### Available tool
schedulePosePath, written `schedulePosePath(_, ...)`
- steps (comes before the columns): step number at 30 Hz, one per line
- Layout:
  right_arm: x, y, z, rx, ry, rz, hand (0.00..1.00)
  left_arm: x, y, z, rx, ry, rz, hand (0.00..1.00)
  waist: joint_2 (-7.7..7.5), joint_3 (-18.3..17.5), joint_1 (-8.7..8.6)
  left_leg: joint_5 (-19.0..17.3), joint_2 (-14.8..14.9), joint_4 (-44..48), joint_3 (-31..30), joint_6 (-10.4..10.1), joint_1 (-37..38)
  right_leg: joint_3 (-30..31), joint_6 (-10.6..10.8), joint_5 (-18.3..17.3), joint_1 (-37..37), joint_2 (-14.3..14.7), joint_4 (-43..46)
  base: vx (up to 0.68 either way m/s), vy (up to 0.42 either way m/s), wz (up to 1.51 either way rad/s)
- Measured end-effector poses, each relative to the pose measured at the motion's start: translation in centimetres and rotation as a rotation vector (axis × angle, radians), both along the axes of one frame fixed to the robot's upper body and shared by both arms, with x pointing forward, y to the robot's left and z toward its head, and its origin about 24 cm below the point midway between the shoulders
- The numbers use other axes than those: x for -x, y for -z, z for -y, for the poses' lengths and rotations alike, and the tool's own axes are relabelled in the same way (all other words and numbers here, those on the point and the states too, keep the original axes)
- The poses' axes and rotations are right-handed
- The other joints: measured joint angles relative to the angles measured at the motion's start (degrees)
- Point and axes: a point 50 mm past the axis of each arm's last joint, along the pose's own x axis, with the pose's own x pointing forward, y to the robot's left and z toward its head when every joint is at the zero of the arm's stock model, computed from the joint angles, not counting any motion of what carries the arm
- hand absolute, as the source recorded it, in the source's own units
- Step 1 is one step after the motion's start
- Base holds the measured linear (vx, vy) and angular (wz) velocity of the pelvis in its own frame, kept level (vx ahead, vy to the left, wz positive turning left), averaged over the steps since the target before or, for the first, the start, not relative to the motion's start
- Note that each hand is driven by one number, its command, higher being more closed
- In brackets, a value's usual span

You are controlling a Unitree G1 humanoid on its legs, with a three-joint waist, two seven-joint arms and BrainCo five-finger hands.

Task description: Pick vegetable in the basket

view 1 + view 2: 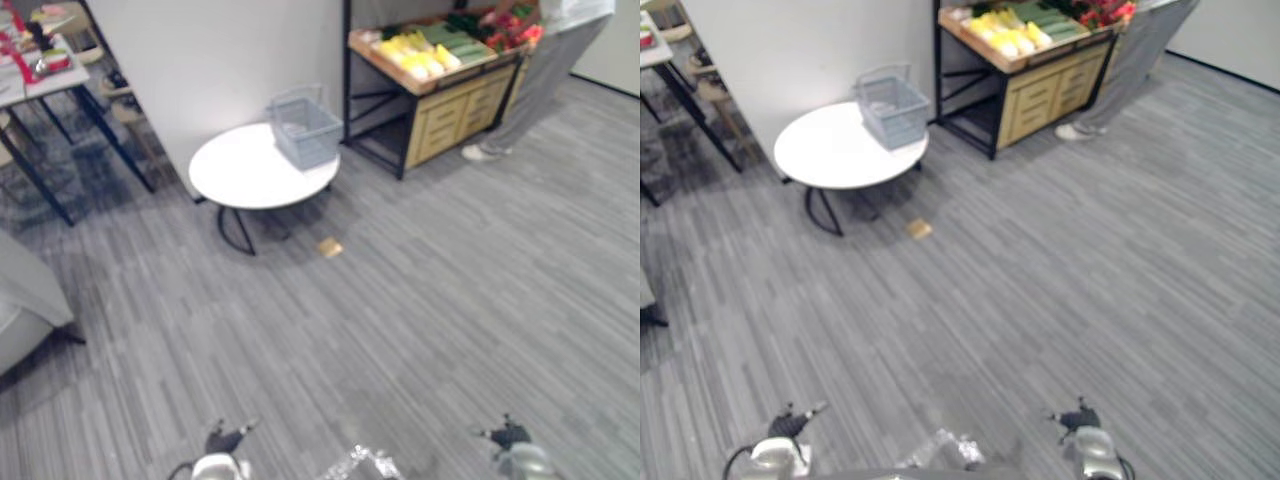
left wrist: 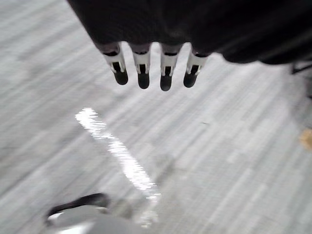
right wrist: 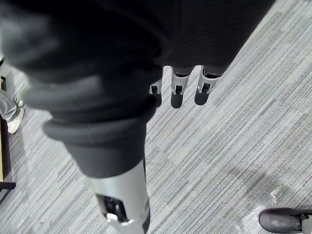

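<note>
On the round white bench [image 1: 240,175]: the grey-blue wire basket [image 1: 305,128] stands at the far edge by the wall, handle up. Nothing can be made out inside it.
Vegetables: yellow vegetables [image 1: 412,55], green vegetables [image 1: 455,42] and red vegetables [image 1: 512,30] lie in the wooden tray on top of the produce stand [image 1: 450,115]. The stand is just beside the bench and well apart from the robot.
Person: a person [image 1: 555,60] stands at the far end of the stand, next to the red vegetables.
Floor: a small tan scrap [image 1: 330,247] lies on the grey carpet in front of the bench.
Left hand [image 1: 225,438]: hangs low over bare floor. Its fingers [image 2: 142,61] are straight, slightly apart, and hold nothing.
Right hand [image 1: 508,434]: hangs low on the other side. Its fingers [image 3: 176,87] are also straight and hold nothing.
Step in hand: this looks like the approach. No vegetable is picked yet, and both hands are well apart from the stand and the basket.
Next move: it calls for walking forward across the open floor to the near end of the stand, keeping away from the person. One hand then has to rise over the tray, and its fingers close round a single vegetable. The basket is close by for the drop.
</note>
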Motion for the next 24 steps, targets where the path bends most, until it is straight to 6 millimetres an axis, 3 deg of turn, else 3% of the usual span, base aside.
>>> schedulePosePath(24,0.1,-0.4,0.7,0.019,-0.019,0.01,0.0,-0.1,0.2,0.5,0.038,0.013,0.001,0.0,1.28,-0.05,-1.24,0.35,0.0,0.11,-0.49,0.25,-1.02,-0.72,0.03,0.04,-1.25,-0.05,1.07,-0.02,-0.011,0.01)
